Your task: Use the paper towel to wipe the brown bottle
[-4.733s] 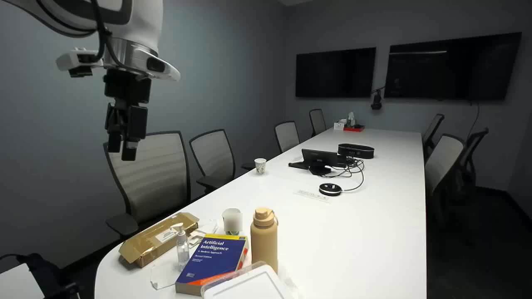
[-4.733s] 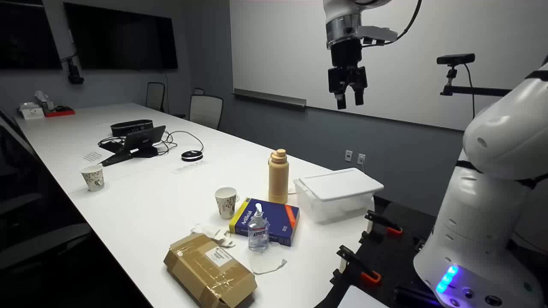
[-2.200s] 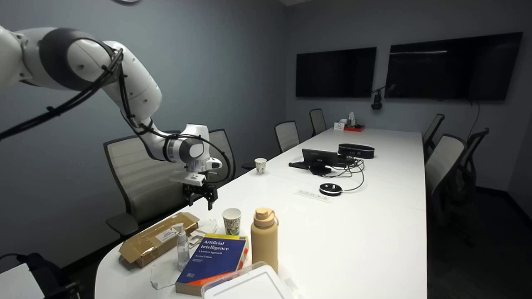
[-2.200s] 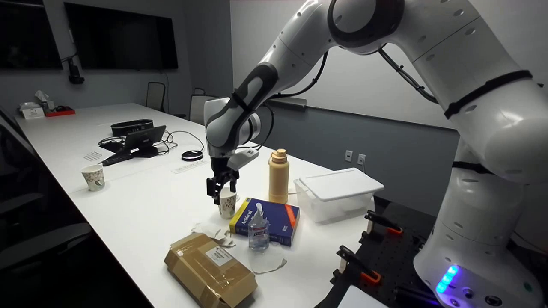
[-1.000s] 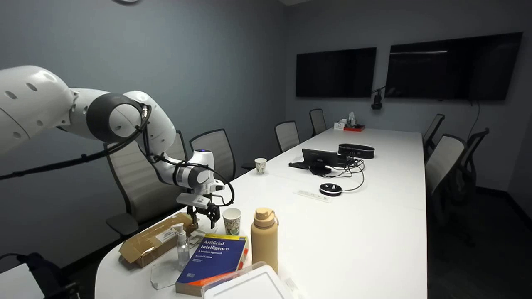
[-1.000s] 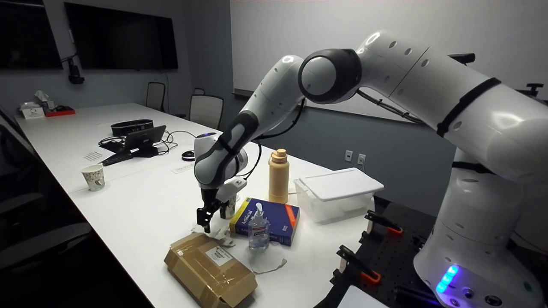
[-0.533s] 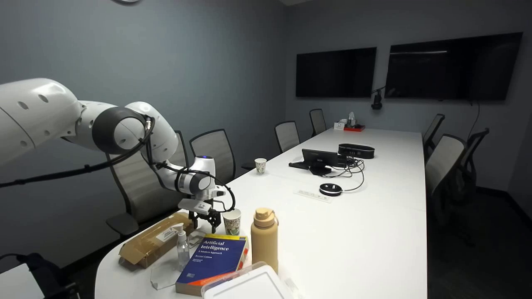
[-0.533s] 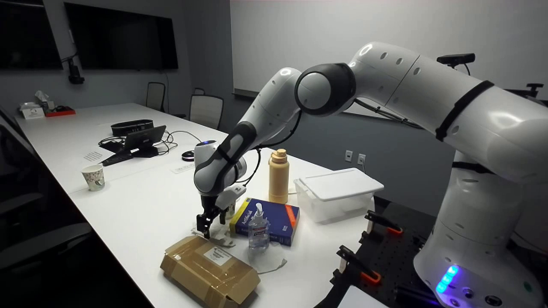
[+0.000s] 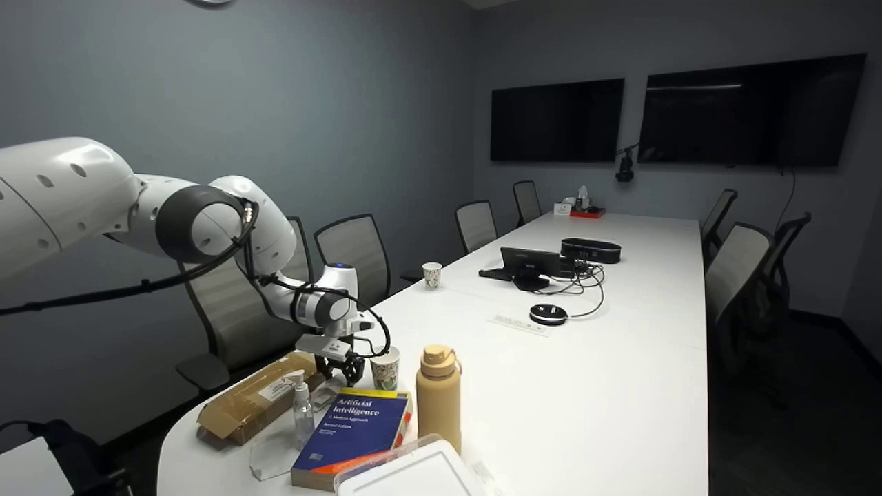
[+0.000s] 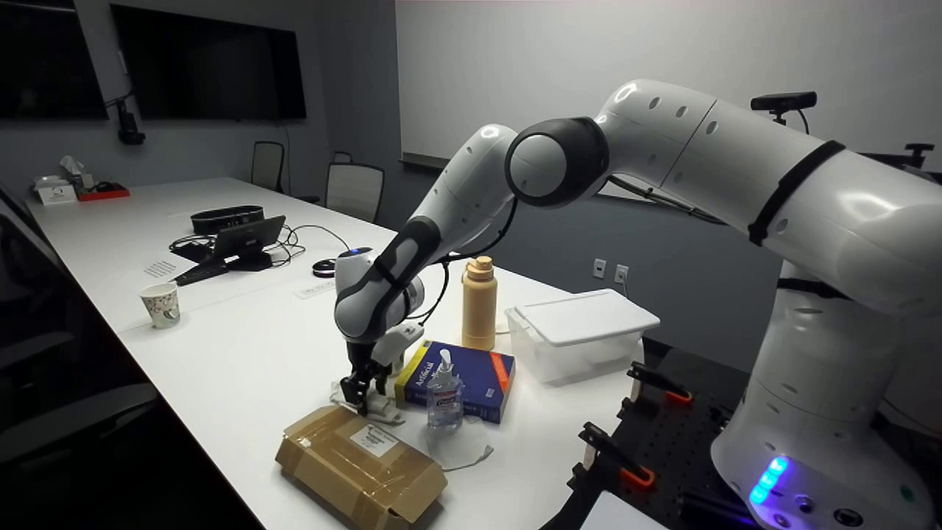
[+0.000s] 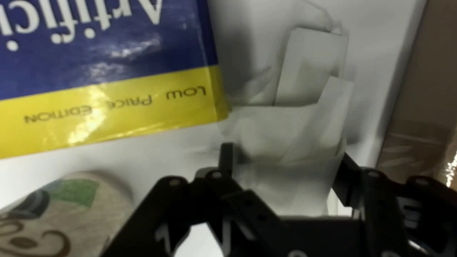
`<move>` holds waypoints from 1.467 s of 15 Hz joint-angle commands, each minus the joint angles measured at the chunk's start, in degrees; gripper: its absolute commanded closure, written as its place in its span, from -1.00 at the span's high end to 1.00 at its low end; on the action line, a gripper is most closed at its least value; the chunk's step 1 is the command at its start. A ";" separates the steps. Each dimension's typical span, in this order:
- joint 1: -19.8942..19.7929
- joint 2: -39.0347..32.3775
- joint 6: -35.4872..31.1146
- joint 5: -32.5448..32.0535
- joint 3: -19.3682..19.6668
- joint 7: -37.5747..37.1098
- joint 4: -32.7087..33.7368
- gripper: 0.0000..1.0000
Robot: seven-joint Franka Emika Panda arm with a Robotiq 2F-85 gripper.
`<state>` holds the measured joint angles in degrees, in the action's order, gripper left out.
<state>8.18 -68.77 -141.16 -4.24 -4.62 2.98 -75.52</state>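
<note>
Grasping, likely step in hand: one crumpled white paper towel (image 11: 278,134), lying between black fingers (image 11: 346,182) spread apart, no hold evident. One tall tan-brown cylindrical bottle (image 10: 479,309), upright on white surface (image 10: 257,379), just beside blue-and-yellow book (image 10: 480,375). Next move, presumably: close, lift, carry away from bottle.

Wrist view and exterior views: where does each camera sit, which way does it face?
Exterior view: near one end of the conference table, facing lengthwise toward wall screens; robot arm and gripper show.
Exterior view: beside the conference table's long edge, facing diagonally toward the whiteboard; robot arm, gripper and base show.
Wrist view: above the gripper, looking down at the paper towel; fingers show.
Both exterior views share the brown bottle.
</note>
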 commanded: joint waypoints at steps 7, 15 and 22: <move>-0.80 0.60 4.18 1.05 -1.21 1.71 1.35 -1.00; -2.22 11.17 18.82 1.47 -3.62 6.50 -1.83 -0.97; -3.71 28.42 22.63 -0.20 2.88 1.20 -9.85 -0.97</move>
<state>5.46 -49.42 -118.17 -3.53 -4.27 7.51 -76.93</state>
